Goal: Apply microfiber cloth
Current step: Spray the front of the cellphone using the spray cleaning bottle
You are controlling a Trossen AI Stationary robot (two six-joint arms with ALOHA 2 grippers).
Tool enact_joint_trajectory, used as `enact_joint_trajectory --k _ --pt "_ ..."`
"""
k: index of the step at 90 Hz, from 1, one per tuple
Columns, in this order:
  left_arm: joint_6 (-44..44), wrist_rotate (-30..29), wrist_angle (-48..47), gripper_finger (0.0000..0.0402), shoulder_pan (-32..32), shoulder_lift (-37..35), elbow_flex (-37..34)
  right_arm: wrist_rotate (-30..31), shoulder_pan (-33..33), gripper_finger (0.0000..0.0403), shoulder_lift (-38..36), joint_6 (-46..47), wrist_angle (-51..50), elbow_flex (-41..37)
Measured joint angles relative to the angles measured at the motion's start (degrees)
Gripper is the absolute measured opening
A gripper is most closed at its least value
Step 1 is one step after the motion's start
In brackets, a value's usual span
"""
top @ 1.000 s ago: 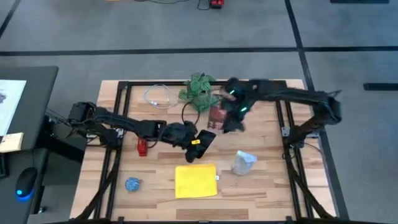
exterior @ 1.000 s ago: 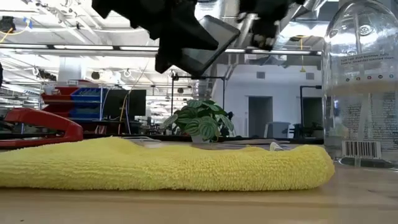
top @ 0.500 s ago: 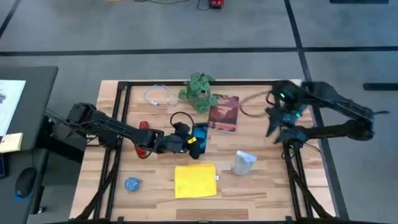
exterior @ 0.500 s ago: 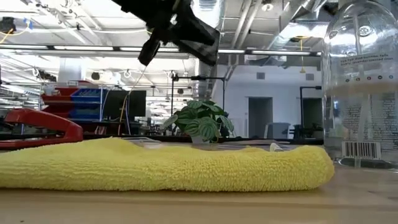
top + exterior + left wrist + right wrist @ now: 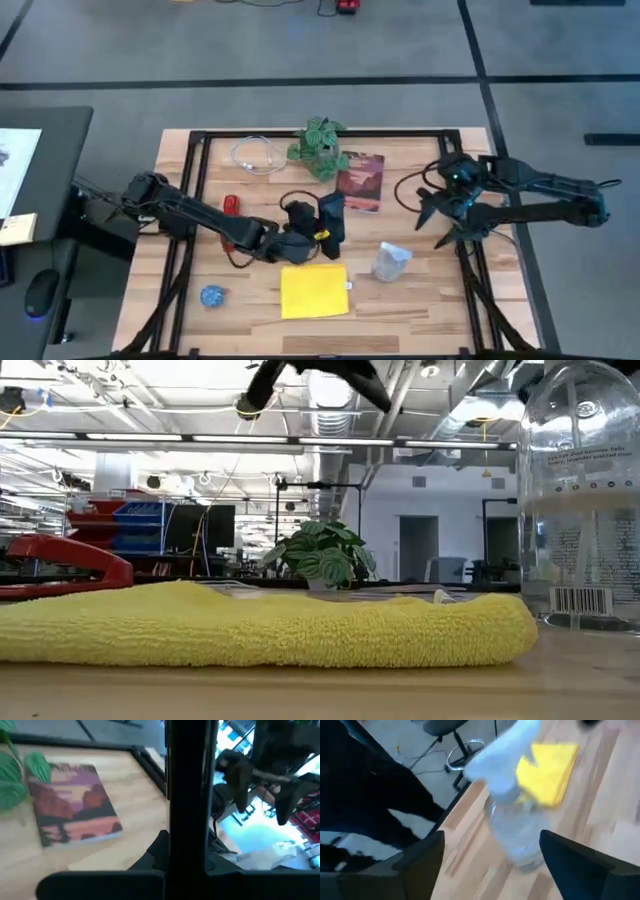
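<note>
The folded yellow microfiber cloth (image 5: 315, 290) lies flat on the wooden table near its front edge, and fills the foreground of the low view (image 5: 260, 625). Just behind it, my left gripper (image 5: 318, 232) is shut on a black smartphone (image 5: 333, 212), held above the table. In the left wrist view the smartphone (image 5: 187, 795) shows as a dark upright bar. My right gripper (image 5: 432, 228) hangs open near the table's right side, right of a clear spray bottle (image 5: 392, 260). Its wrist view looks past the bottle (image 5: 512, 820) to the cloth (image 5: 547, 770). My left gripper pinches the smartphone between its two fingers at one end (image 5: 186, 862). The smartphone stands on edge in front of the wrist camera, lifted clear of the table. Its dark end (image 5: 330, 368) shows at the top of the low view.
A dark red book (image 5: 361, 182) lies flat behind the smartphone. A potted plant (image 5: 320, 145) and a coiled cable (image 5: 255, 155) sit at the far edge. A red stapler (image 5: 230, 206) is at centre left and a small blue object (image 5: 212, 296) at front left.
My right gripper has swung from over the book toward the table's right edge, then come a little nearer. My left gripper has risen and gone slightly right with the smartphone, turning it from a slant to on edge. The cloth and bottle have kept still.
</note>
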Motion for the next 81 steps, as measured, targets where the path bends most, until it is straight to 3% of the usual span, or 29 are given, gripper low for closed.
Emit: enact_joint_trajectory --k 21,34,49,65,81 --pt "-9.6 -6.9 -10.8 0.0 -2.2 9.0 11.8 1.1 4.7 0.0343 6.0 -6.5 6.4 -0.3" --pt "-13.1 -11.7 -11.3 0.0 -4.0 12.9 15.3 1.7 6.8 0.0347 9.8 -10.5 9.9 -0.3" --pt "-17.6 -11.7 -14.5 0.0 -6.4 14.0 16.5 1.9 6.7 0.0347 12.6 -10.8 10.9 -0.3" --pt "-29.0 -2.1 -28.5 0.0 -8.2 14.0 16.4 1.9 6.8 0.0345 12.3 -9.2 10.7 -0.3" --pt "-28.5 3.9 -30.4 0.0 -7.3 18.8 16.0 1.9 6.6 0.0345 12.2 -5.9 10.2 -0.3"
